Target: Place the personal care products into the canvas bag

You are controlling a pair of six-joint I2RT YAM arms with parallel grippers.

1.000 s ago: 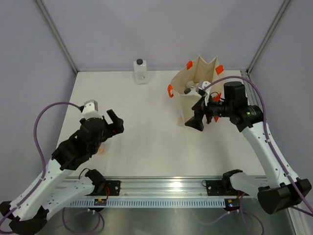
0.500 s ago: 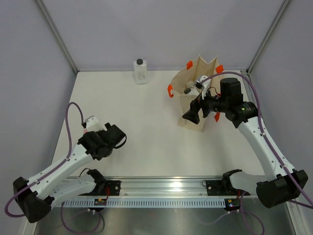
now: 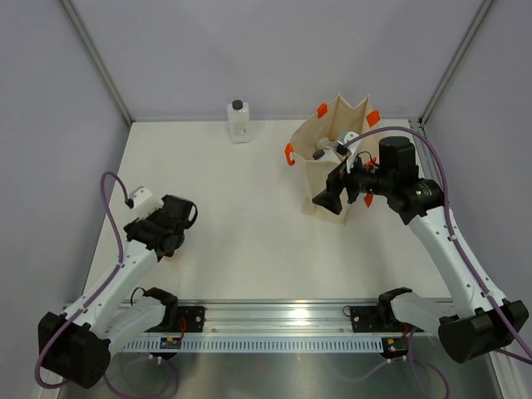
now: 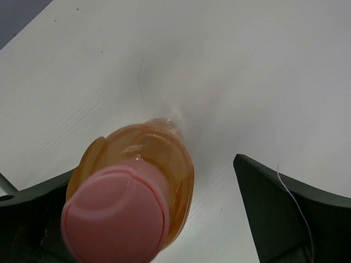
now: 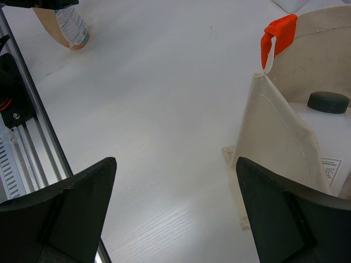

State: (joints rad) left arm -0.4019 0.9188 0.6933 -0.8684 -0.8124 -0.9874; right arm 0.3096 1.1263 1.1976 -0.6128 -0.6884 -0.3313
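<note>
A peach bottle [image 4: 142, 164] with a pink cap stands on the white table between the open fingers of my left gripper [image 4: 153, 170], closer to the left finger; I cannot tell if it touches. From above, the left gripper [image 3: 172, 229] hides it. The bottle also shows far off in the right wrist view [image 5: 71, 27]. The canvas bag [image 3: 326, 141] with orange handles [image 5: 279, 38] stands at the back right, holding a black-capped bottle [image 5: 328, 102] and other items. My right gripper [image 3: 327, 199] is open and empty just in front of the bag [image 5: 285, 142].
A clear bottle with a black cap [image 3: 238, 122] stands at the table's back edge, left of the bag. The aluminium rail [image 3: 274, 320] runs along the near edge. Grey walls enclose the table on three sides.
My left arm has pulled back and lowered its open gripper down around the peach bottle. My right gripper shifted slightly in front of the bag and stays open.
</note>
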